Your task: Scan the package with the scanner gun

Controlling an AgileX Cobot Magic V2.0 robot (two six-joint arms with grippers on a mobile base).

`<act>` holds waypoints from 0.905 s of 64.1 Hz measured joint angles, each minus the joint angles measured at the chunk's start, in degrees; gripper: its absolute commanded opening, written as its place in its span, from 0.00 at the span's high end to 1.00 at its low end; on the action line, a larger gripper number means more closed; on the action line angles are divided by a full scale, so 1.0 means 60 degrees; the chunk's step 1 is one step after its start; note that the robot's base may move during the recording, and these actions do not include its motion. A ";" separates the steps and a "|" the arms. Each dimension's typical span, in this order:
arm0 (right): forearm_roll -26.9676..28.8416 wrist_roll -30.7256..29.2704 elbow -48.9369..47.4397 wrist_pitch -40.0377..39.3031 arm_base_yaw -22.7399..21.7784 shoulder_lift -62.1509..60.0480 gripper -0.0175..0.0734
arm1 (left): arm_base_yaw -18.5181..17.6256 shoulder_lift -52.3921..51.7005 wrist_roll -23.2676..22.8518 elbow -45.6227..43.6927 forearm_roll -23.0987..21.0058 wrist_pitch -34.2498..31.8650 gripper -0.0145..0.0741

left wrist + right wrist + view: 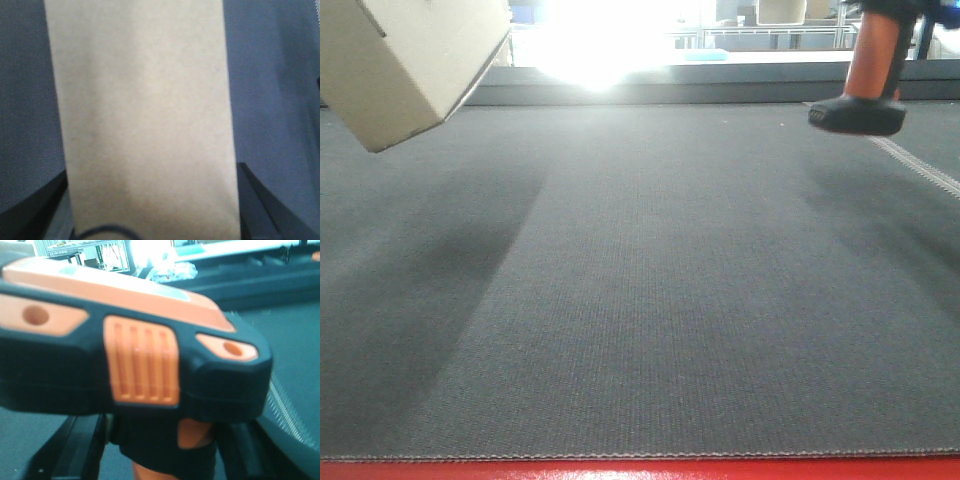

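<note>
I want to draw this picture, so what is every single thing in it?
plain tan cardboard package: one, tan, raised at upper left of the front view, between the left tool's fingers.
black and orange pistol-shaped scanner gun: one, black with orange, raised at upper right of the front view, in the right tool.
grey woven mat: one, grey, spread across the front view.
red edge strip: one, red, along the mat's near edge.
white stitched line: one, white, on the mat at right.
left tool: one, black fingers either side of the package.
right tool: one, black, beside the scanner gun's stem.
</note>
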 measured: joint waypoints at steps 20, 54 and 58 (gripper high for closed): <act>-0.1057 0.0703 0.0000 -0.0494 -0.0063 0.0679 0.98 | 0.0000 0.0000 0.0000 0.0000 -0.0038 0.0000 0.96; -0.0551 -0.0164 0.0696 -0.0893 -0.0063 0.1168 0.98 | 0.0000 0.0000 0.0000 0.0000 -0.0056 0.0000 0.96; -0.0488 -0.0192 0.0701 -0.1034 -0.0063 0.1168 0.98 | 0.0000 0.0000 0.0000 0.0000 -0.0056 0.0000 0.96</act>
